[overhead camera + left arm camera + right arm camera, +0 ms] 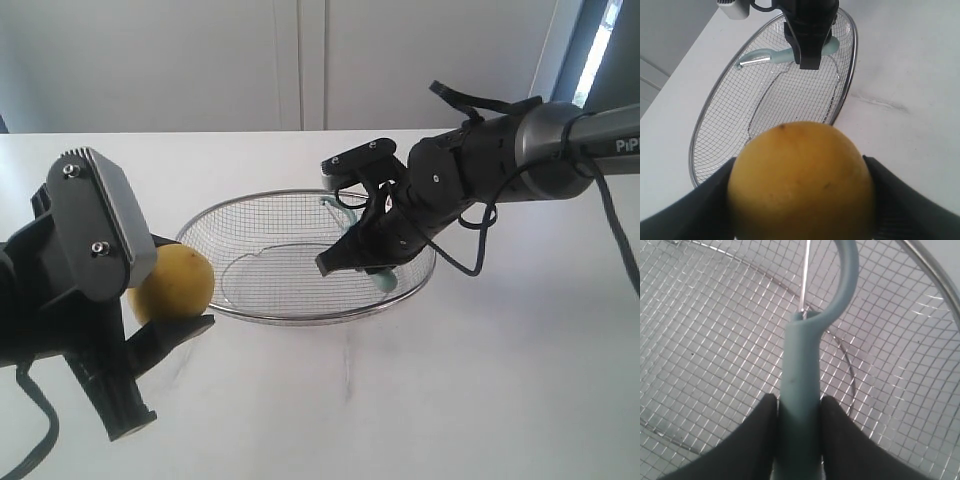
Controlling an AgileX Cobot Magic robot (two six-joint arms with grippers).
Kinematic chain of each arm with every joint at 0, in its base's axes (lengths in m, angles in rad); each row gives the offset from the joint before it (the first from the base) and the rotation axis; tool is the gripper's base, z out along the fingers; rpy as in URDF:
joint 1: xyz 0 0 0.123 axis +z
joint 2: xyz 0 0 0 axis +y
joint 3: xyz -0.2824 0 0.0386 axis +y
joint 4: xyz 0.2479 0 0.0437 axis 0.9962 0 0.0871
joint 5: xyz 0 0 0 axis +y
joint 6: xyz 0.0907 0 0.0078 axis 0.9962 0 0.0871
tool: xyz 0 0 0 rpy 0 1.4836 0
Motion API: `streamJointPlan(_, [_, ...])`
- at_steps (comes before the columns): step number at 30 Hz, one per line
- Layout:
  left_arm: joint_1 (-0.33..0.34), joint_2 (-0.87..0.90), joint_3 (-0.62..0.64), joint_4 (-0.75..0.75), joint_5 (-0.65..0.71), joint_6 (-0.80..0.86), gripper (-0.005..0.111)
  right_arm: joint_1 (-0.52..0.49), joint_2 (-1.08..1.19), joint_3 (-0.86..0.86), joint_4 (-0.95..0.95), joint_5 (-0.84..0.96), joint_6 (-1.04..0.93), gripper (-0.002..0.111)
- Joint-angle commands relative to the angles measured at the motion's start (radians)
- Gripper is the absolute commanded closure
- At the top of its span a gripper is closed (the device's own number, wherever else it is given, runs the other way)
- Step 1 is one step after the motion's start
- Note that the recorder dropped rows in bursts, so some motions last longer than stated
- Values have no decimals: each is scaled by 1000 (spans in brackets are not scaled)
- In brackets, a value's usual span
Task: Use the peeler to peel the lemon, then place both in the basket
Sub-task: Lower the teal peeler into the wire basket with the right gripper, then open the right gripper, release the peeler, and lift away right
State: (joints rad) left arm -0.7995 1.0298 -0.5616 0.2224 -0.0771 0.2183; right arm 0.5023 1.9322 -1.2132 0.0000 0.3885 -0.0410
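Light: was bright and even; a window strip (603,40) glowed behind the basket (250,225), to its right.
Shadow: lay faint under the basket's near rim.
Focus: the lemon (800,180) was soft-edged in front of the basket.

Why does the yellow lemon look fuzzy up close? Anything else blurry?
Left wrist view: the round yellow lemon fills the near foreground, soft; the silver wire-mesh basket behind looks sharper. Right wrist view: the pale teal peeler handle is slightly soft too.

White table (480,380), pale panelled wall (150,60)
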Motion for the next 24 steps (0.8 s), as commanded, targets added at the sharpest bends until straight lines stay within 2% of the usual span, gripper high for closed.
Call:
streamJointPlan(1, [-2, -5, 4, -8, -12, -12, 107, -3, 3, -7, 6, -3, -7, 79])
streamJointPlan(10, [-2, -5, 4, -8, -12, -14, 107, -3, 3, -7, 7, -3, 1, 69])
streamJointPlan(17, [-2, -5, 4, -8, -12, -14, 107, -3, -43, -11, 8, 0, 1, 69])
streamJointPlan(24, [-2, -5, 4, -8, -12, -14, 107, -3, -242, -12, 8, 64, 17, 72])
